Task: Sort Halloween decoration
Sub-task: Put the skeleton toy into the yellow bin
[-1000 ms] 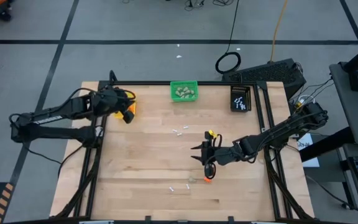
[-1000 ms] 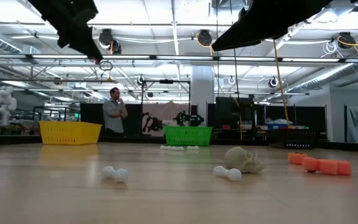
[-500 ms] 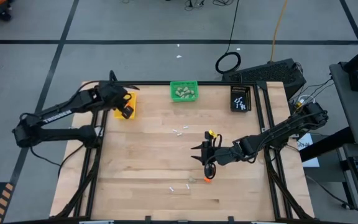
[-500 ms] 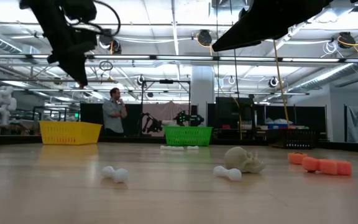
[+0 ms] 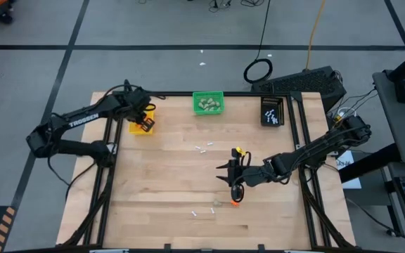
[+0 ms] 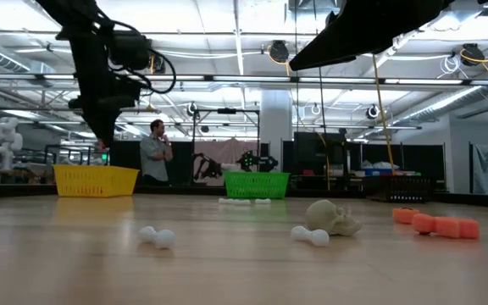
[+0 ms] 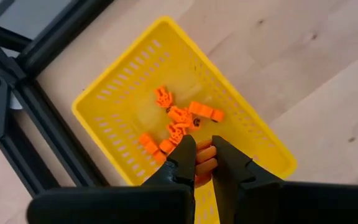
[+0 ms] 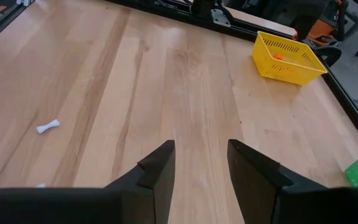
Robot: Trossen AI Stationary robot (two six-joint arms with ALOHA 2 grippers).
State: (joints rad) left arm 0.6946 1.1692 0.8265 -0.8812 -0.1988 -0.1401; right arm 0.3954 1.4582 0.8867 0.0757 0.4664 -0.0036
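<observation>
My left gripper (image 7: 204,144) hangs over the yellow bin (image 7: 104,81), pointing steeply down, shut on a bright orange piece (image 7: 205,160). Several more orange pieces (image 7: 179,118) lie on the bin's floor. In the high view that gripper (image 5: 145,125) covers most of the bin (image 5: 136,129) at the table's far left. My right gripper (image 8: 201,152) stands open above the table's middle (image 5: 228,176), with nothing between its fingers. On the wood lie loose white sticks (image 5: 204,147), a beige lump (image 6: 333,217) and orange pieces (image 6: 435,224). My left gripper pinches the orange piece (image 7: 205,155) between its two fingers, coming from above and pointing down. The piece is lifted clear, above the bin's floor. Which part of the piece the fingers have cannot be told.
A green bin (image 5: 208,103) with beige lumps stands at the far edge's middle, and a black bin (image 5: 272,111) with white sticks at the far right. More white sticks (image 5: 204,211) lie near the front. A person (image 6: 155,152) stands in the room beyond.
My left arm has swung toward the table's far edge. Its gripper has sunk toward the yellow bin and tipped more steeply down, staying shut on the orange piece.
</observation>
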